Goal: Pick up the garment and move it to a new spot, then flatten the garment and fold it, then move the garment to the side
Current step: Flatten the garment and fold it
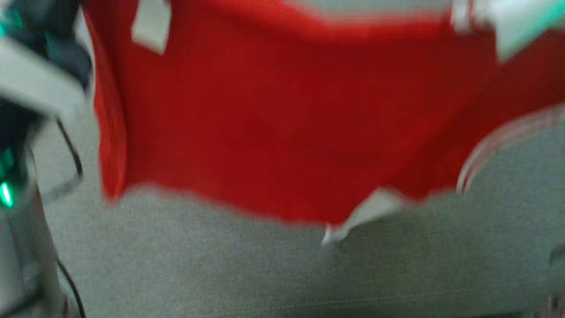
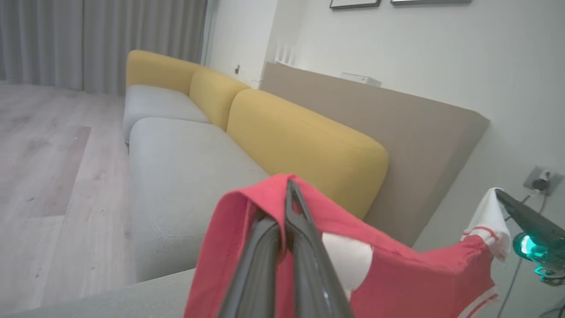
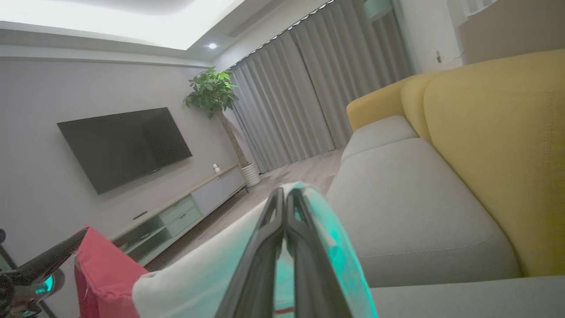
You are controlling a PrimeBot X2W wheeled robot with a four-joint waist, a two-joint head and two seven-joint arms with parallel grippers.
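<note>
Left pincer, right pincer, garment stretched between

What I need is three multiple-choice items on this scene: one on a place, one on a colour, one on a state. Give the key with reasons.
1. Where is the red garment relative to the grey sofa seat?
A. spread flat on it
B. held up above it
C. tucked beneath it

2. What colour are the sofa's back cushions?
A. yellow
B. blue
C. black

3. What state is the left tool in?
A. open and empty
B. shut on nothing
C. shut on the garment

Key:
1 B: the head view shows its hem hanging with the seat below, and the right tool grips its white part.
2 A: both wrist views show them yellow.
3 C: its fingers meet with red cloth pinched between them.
</note>
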